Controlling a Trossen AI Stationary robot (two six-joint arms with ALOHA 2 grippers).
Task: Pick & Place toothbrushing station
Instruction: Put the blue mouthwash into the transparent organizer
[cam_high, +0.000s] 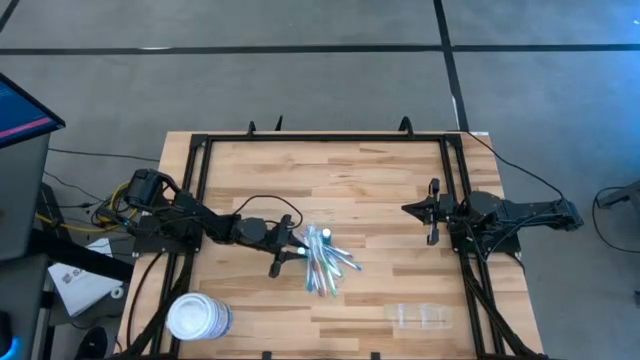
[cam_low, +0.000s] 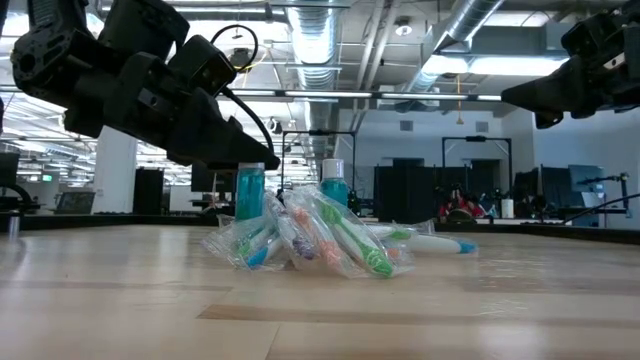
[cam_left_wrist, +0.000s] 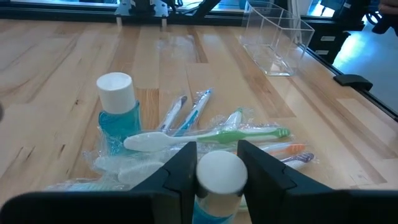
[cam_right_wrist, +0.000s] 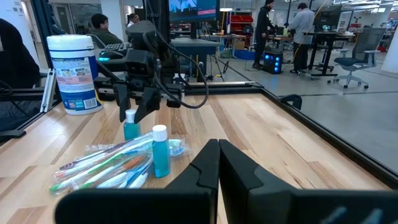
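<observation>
My left gripper (cam_high: 292, 246) sits at the left end of a heap of plastic-wrapped toothbrushes (cam_high: 328, 265) in the middle of the table, shut on a small blue bottle (cam_right_wrist: 130, 126) with a white cap. A second blue bottle (cam_left_wrist: 118, 115) stands upright beside the heap. The toothbrushing station (cam_high: 418, 315), a clear plastic holder, rests on its base near the table's near right edge, far from both grippers. My right gripper (cam_high: 404, 208) hangs shut and empty above the table's right side. My left gripper has the bottle's white cap (cam_left_wrist: 221, 175) pinched between its two fingers (cam_left_wrist: 184, 169), one on each side. The fingers come in slanting slightly downward from the table's left. The bottle stays upright; in the right wrist view its base (cam_right_wrist: 131, 136) is on the table.
A large white round tub (cam_high: 198, 318) stands at the table's near left corner. A black frame (cam_high: 325, 138) runs around the tabletop. Bare wood lies between the heap and the clear holder (cam_left_wrist: 277, 37). People show in the room beyond the table.
</observation>
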